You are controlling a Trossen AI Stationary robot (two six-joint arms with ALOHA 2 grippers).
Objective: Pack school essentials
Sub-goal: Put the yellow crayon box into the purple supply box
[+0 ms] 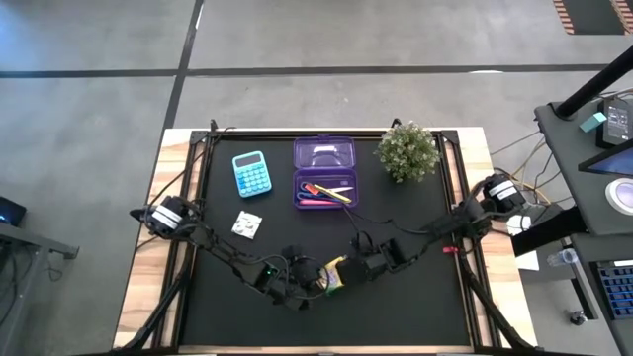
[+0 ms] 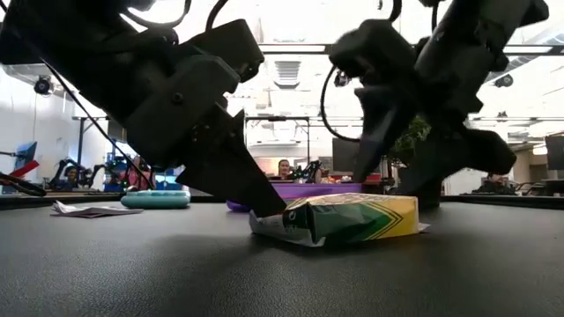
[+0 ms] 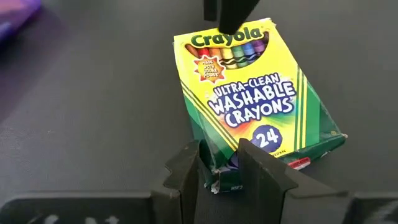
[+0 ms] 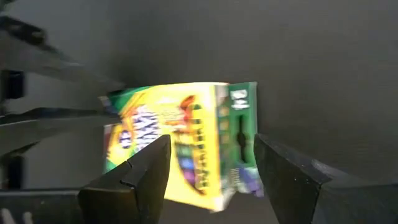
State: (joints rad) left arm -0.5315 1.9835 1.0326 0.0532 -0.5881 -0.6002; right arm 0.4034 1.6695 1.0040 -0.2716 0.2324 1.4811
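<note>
The yellow-green crayon box lies flat on the black mat near the table's near edge, printed face up. My left gripper comes at it from the table's left and is shut on a corner of its bottom end. My right gripper is open and hovers just over the box's other end, fingers spread wider than that end, touching nothing that I can see. The small white patterned packet lies flat to the left. Pens and markers lie in the open purple case. My left gripper pinches the crayon box by one corner of its bottom end between its two fingers, slanting down from the table's left. That corner is crumpled between them. The box rests on the mat, its held end barely raised.
A blue calculator lies left of the purple case, and a potted green plant stands to its right at the far side. Both arms crowd the near middle of the mat. Bare mat lies to the near right.
</note>
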